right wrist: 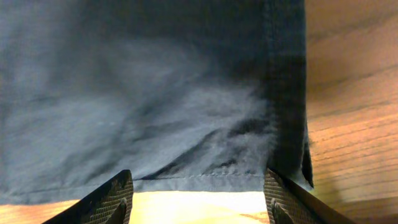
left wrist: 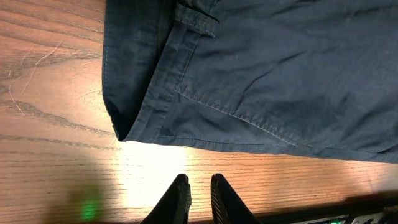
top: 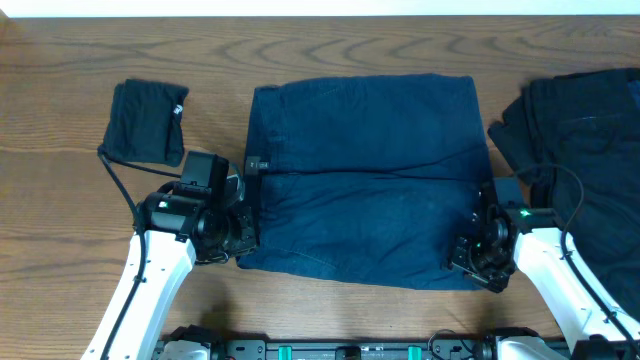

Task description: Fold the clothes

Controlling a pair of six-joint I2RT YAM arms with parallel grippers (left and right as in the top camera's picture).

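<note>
— At the middle of the table (top: 60, 290), what lies there?

— Navy shorts (top: 365, 180), spread wide and flat. The waistband (left wrist: 163, 87) runs along the edge on the left arm's side, and a belt loop (left wrist: 198, 18) shows on it in the left wrist view.

— Any other clothes?

— A small black garment (top: 147, 122) sits folded at the far left, apart from the shorts. A heap of dark clothes (top: 585, 120) fills the right edge, one flap lying near the shorts' right side.

— Where is the left gripper (left wrist: 199, 199)?

— From overhead it is at the shorts' near-left corner. Its own camera shows the fingers (left wrist: 179, 198) over bare wood, just short of the cloth's near edge. Only a thin slit separates the jaws, with nothing between them.

— And the right gripper (right wrist: 199, 199)?

— It is at the near-right corner, with its jaws spread wide. The hem (right wrist: 199, 182) lies just ahead of the pads (right wrist: 115, 198) and spans the gap between them, and the corner of the shorts sits beside the right-hand finger. I cannot tell whether either pad touches the cloth, and nothing is pinched.
</note>
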